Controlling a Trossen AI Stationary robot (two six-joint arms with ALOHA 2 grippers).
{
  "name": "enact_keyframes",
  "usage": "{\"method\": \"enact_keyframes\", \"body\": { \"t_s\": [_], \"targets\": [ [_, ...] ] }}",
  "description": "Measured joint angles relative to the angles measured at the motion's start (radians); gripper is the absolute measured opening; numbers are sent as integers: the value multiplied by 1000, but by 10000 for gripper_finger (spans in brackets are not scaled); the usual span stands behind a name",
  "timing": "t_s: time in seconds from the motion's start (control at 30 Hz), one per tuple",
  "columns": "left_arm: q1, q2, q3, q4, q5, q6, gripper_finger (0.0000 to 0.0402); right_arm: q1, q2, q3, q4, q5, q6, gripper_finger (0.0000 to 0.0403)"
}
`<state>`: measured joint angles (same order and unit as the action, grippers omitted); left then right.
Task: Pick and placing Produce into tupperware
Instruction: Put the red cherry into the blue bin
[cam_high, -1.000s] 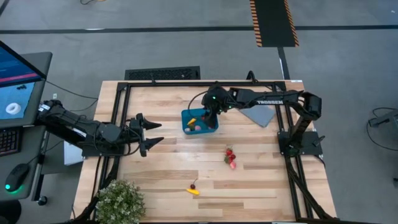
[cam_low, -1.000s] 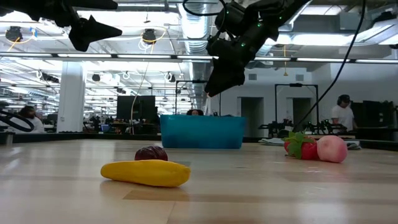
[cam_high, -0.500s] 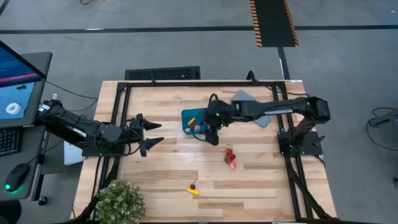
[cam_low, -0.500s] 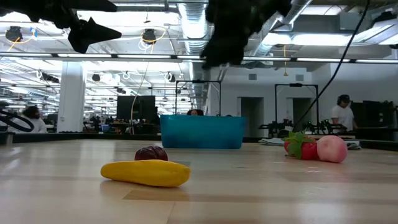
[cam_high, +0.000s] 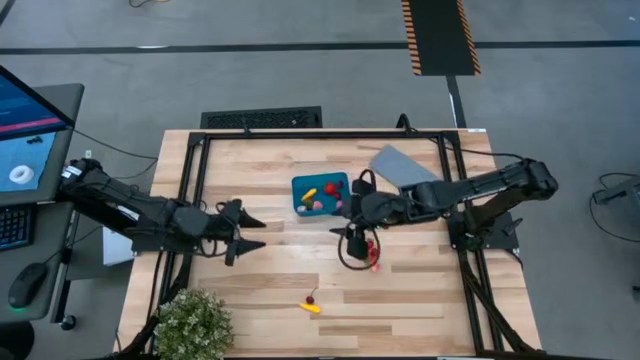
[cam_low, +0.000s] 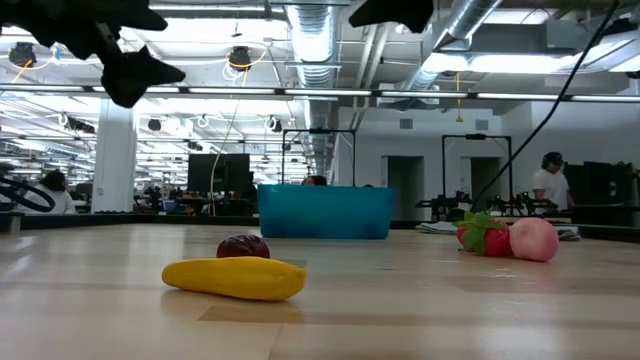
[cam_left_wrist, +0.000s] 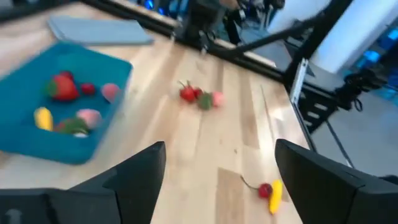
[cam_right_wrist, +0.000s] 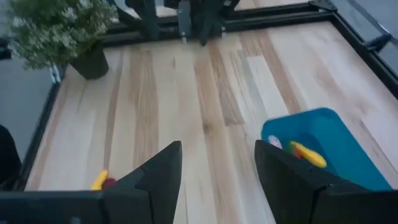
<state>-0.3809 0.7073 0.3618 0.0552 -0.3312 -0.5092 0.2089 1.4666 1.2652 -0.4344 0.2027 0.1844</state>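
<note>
The teal tupperware (cam_high: 320, 193) stands on the table at centre back and holds several pieces of produce, among them a yellow one and a red one. Loose produce lies on the table: a red and pink cluster (cam_high: 372, 257), and a yellow piece with a dark cherry (cam_high: 312, 305) toward the near edge. My right gripper (cam_high: 350, 242) hangs open and empty above the table, between the tupperware and the red cluster. My left gripper (cam_high: 248, 233) is open and empty at the left, high above the table (cam_low: 130, 70).
A flat grey lid (cam_high: 405, 168) lies at the back right. A leafy potted plant (cam_high: 195, 325) stands at the near left corner. A black frame (cam_high: 195, 170) runs around the table's edges. Bare wood lies between the tupperware and the yellow piece (cam_low: 235, 277).
My right gripper has left its place over the tupperware, swinging toward the table's near edge and rising until it stands by the red cluster. It goes out of the low view's top. My left gripper has dipped a little and turned.
</note>
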Motion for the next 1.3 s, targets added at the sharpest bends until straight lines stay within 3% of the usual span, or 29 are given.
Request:
{"method": "enact_keyframes", "body": {
  "t_s": [0.17,0.47,0.77,1.0,1.3],
  "targets": [
    [-14,135,10,133,91,-3,266,42,-4,0,-38,36,50,224],
    [-46,420,80,136,195,-98,255,137,-12,0,-60,68,112,223],
    [-97,687,221,187,197,-85,255,259,-70,0,-36,245,158,219],
    [-104,879,335,162,236,-83,254,327,-98,0,-34,311,175,219],
    [-123,1016,480,153,213,-53,254,401,-103,0,-35,383,201,219]
  ]
}}
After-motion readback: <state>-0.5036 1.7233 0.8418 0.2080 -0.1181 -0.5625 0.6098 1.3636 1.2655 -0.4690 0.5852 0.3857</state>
